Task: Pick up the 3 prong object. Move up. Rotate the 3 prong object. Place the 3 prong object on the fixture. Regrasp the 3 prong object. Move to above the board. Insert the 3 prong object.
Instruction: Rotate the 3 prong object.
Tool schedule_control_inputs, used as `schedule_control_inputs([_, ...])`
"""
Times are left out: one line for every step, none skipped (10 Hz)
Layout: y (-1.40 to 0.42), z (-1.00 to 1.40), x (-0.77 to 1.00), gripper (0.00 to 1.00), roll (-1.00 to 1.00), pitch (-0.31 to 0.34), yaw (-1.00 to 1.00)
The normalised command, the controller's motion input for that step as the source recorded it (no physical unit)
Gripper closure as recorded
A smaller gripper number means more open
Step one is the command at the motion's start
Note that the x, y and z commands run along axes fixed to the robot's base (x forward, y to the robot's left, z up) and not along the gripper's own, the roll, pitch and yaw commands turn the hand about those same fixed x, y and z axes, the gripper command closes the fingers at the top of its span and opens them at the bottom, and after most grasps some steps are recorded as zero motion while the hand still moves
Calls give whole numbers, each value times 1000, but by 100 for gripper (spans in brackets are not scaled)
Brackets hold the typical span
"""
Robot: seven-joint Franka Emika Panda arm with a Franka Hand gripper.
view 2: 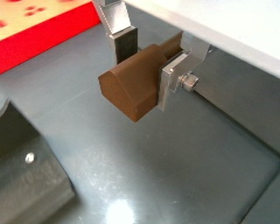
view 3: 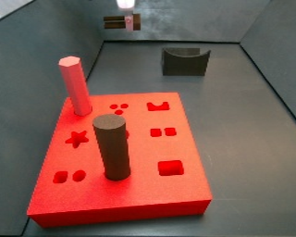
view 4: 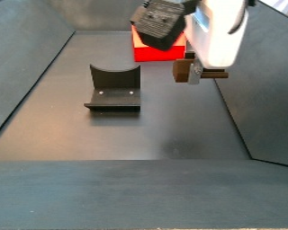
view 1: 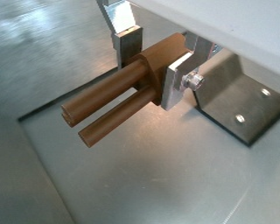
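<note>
My gripper [view 1: 152, 70] is shut on the 3 prong object [view 1: 113, 101], a dark brown piece whose long prongs stick out sideways from between the fingers. In a wrist view its blunt brown back end [view 2: 133, 83] faces the camera, with the gripper [view 2: 149, 63] around it. In a side view the gripper [view 4: 190, 70] holds the piece [view 4: 183, 71] in the air, right of the fixture [view 4: 112, 87] and clear of the floor. The fixture [view 3: 184, 60] stands at the far end of the bin, the gripper [view 3: 119, 20] small beyond it. The red board [view 3: 144, 185] lies near the camera.
A pink hexagonal peg [view 3: 75, 85] and a tall dark cylinder [view 3: 111, 146] stand in the board. The board's edge also shows in a wrist view [view 2: 31, 39] and behind the arm [view 4: 153, 49]. Grey bin walls slope up on all sides.
</note>
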Motion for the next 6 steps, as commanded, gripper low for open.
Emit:
schedule_control_inputs([20,-8,5,100,-9,-4,-1000])
schedule_control_inputs([20,-8,5,100,-9,-4,-1000])
schedule_control_inputs([21,-9,4,100,-9,-4,-1000])
schedule_control_inputs([21,-9,4,100,-10,-4,-1000])
schedule_control_inputs([20,-9,4,100,-10,-4,-1000])
schedule_control_inputs([21,-9,4,100,-11,-5,-1000])
